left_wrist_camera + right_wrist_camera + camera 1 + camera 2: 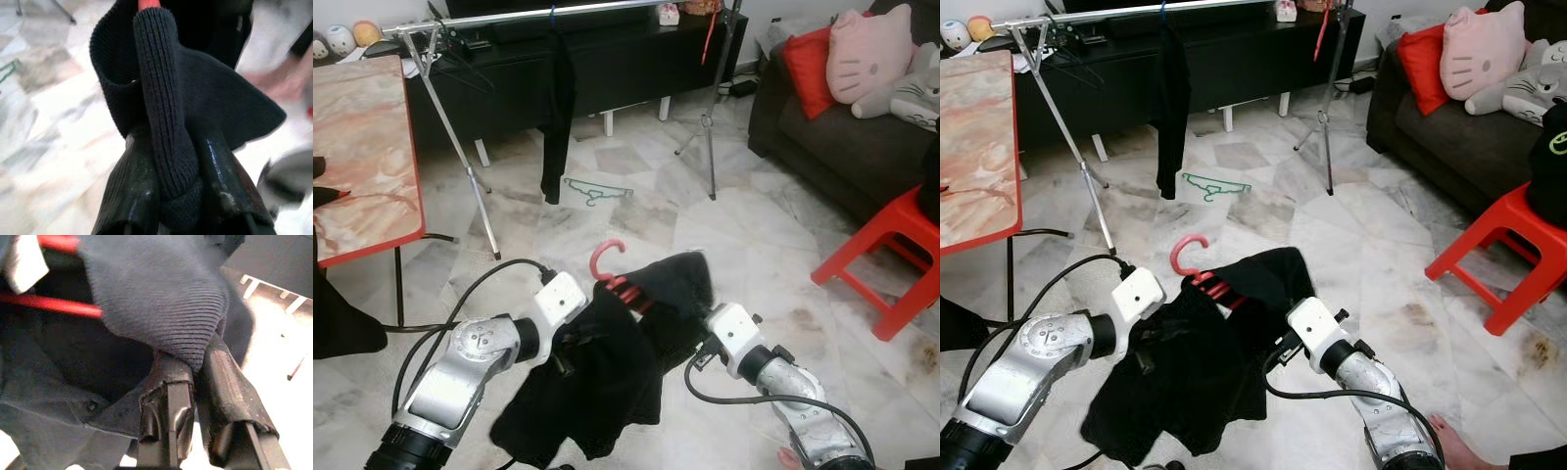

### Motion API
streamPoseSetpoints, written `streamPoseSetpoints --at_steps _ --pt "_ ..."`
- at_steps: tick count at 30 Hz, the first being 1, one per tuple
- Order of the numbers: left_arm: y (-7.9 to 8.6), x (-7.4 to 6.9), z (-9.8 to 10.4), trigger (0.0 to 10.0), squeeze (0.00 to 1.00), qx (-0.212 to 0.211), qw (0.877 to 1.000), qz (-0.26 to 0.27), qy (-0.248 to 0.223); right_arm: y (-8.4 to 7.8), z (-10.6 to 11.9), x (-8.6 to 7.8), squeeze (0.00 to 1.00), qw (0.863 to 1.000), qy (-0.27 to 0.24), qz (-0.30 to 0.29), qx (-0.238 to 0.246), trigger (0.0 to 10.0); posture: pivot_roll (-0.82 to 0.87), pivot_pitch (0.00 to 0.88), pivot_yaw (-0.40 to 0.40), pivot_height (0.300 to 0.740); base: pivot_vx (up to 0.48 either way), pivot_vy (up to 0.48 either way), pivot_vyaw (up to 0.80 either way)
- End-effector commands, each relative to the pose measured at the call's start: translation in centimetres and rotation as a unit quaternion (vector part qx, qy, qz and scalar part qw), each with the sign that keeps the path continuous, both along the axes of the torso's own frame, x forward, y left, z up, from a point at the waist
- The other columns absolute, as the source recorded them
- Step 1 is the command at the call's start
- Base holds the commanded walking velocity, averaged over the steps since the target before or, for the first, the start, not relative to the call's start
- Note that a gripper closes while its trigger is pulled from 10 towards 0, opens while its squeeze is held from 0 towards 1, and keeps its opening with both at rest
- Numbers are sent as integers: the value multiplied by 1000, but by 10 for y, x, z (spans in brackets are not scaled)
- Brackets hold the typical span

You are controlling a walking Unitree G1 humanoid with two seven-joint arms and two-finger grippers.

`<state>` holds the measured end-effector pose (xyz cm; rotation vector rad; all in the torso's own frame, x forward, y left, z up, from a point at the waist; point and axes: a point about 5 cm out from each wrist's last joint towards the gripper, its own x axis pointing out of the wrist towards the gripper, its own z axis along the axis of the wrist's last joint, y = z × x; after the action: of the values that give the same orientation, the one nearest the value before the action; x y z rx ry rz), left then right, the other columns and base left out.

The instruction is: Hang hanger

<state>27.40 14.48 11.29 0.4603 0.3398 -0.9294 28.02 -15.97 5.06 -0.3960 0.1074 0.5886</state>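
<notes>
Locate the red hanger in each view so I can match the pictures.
Left eye view: red hanger, low centre, hook above the black garment.
Right eye view: low, left of centre.
Left wrist view: red tip at top edge.
Right wrist view: red bars, upper left.
Shared landmark: black garment.

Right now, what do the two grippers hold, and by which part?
Both hold the black knitted garment on the red plastic hanger: left gripper and right gripper each pinch a ribbed edge.

A black ribbed knit garment [607, 382] is seen draped over a red plastic hanger [607, 269], with pale veined marble floor tiles [754, 255] beneath. At ten o'clock a red-edged table with a peach marbled top [357, 147] is seen, at twelve a teal wire hanger [597, 189], and at two a dark brown sofa [842, 137] with a red cushion [808, 69].
</notes>
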Motion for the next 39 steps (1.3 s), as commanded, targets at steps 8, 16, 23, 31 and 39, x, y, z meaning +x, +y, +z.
streamPoseSetpoints --at_steps 8,16,23,31,39 --pt "35 -15 -4 10000 0 56 996 -65 12 -8 1 3 0 1000 2 8 -25 0 -33 75 -48 740 0 0 0" --pt "66 -26 6 10000 0 80 988 -127 43 -13 -5 1 0 998 22 21 -53 0 -27 88 -54 740 0 0 0" --pt "78 -28 13 10000 0 99 980 -163 53 -15 -7 -1 0 997 30 34 -65 0 -18 97 -60 740 0 0 0" --pt "88 -21 25 10000 0 107 977 -184 36 -20 -12 -2 0 994 43 42 -89 0 -17 100 -63 740 0 0 0" --pt "111 10 26 10000 0 227 970 -85 -33 -22 -17 -3 0 992 52 37 -109 0 -17 101 -62 740 0 0 0"
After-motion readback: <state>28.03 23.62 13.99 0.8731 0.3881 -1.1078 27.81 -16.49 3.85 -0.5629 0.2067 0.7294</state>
